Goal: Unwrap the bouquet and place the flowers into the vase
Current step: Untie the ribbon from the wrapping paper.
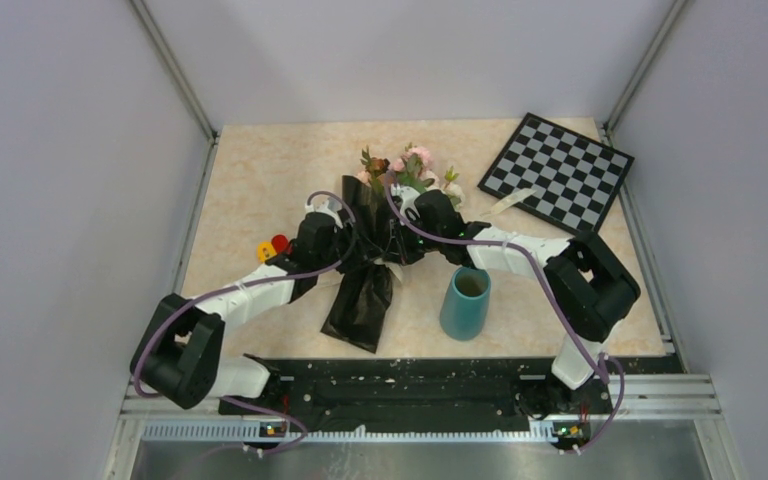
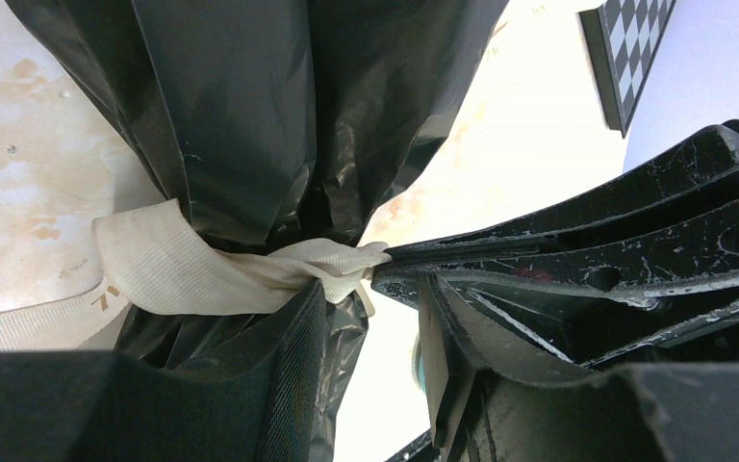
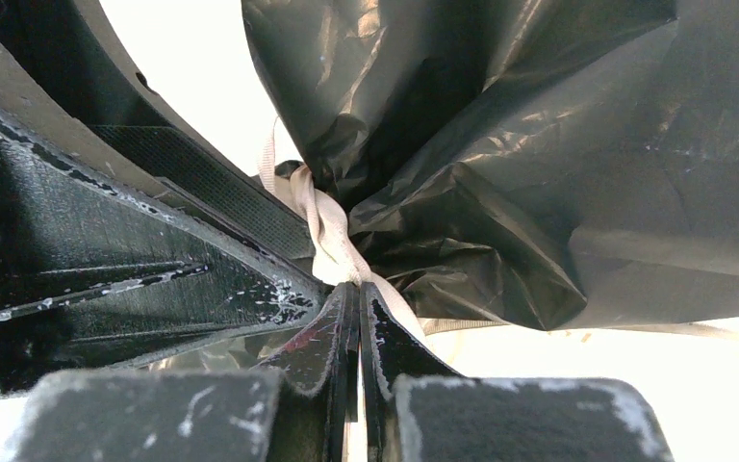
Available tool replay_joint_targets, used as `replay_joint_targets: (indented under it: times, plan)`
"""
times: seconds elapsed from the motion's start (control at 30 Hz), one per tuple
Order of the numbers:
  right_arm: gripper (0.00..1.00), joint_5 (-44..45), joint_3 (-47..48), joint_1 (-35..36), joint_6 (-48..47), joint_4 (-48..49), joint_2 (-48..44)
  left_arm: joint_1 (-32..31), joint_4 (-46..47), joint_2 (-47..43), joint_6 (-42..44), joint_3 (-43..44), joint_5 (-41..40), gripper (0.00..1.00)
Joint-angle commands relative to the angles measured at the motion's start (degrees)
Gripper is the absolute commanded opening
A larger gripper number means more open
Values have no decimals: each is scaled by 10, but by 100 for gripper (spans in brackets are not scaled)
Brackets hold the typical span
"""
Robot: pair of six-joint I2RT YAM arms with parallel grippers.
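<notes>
The bouquet (image 1: 368,285) lies mid-table in glossy black paper (image 2: 279,115), its flowers (image 1: 407,168) pointing to the far side. A cream ribbon (image 2: 183,274) cinches the paper's waist (image 3: 414,207). My right gripper (image 3: 358,289) is shut on a loop of that ribbon (image 3: 332,231) at the knot; it reaches in from the right (image 1: 412,222). My left gripper (image 2: 373,322) comes from the left (image 1: 345,228), open, one finger (image 2: 289,366) against the paper just under the ribbon, nothing between the jaws. The teal vase (image 1: 466,303) stands upright to the bouquet's right.
A black-and-white checkerboard (image 1: 556,172) lies at the far right, with a loose ribbon tail (image 1: 508,203) beside it. A small red-and-yellow object (image 1: 272,246) sits left of the left arm. Grey walls enclose the table on three sides.
</notes>
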Motion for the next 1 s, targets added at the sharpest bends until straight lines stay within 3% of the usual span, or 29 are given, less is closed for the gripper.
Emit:
replay_joint_targets:
  times: [0.0,0.8,0.97]
  plan:
    - [0,0,0,-4,1,34,-32,-3,3,-34,0,-12,-38,45]
    - [0,0,7,-4,-1,30,-28,-9,-5,-20,2,-21,-40,46]
    - [0,-10,6,-4,-2,34,-28,-10,7,0,3,-19,-38,42]
